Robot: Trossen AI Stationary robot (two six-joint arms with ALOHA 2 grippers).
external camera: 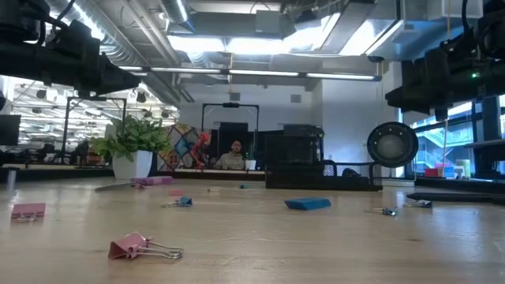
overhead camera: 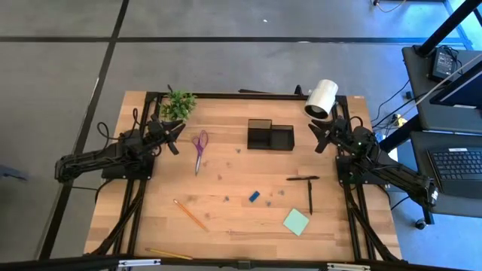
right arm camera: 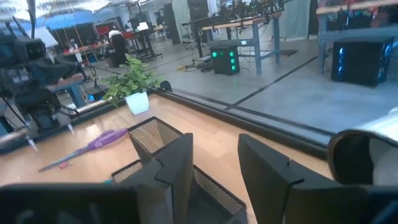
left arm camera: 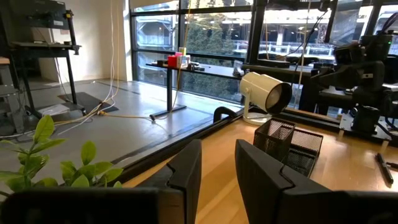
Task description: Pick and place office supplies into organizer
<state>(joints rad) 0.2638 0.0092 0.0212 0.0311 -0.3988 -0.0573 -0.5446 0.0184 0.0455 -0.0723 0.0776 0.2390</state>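
Organizer (overhead camera: 270,136): black mesh tray, back centre of the table, nothing visible inside.
Left gripper (overhead camera: 178,138): raised well to the organizer's left, fingers (left arm camera: 186,174) parted, grasping nothing.
Right gripper (overhead camera: 317,138): raised just right of the organizer, fingers (right arm camera: 176,163) parted, empty.
Scissors (overhead camera: 199,150): flat, left of the organizer.
Pens (overhead camera: 306,188): two, in front of the organizer, to the right.
Blue block (overhead camera: 254,196): in front of the organizer.
Sticky-note pad (overhead camera: 297,221): farther in front, to the right.
Pencil (overhead camera: 190,214): in front, to the left.

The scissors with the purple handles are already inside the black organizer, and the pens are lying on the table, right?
Not quite. The scissors are lying on the table, to the left of the organizer, as the high view shows. The pens are indeed on the table.
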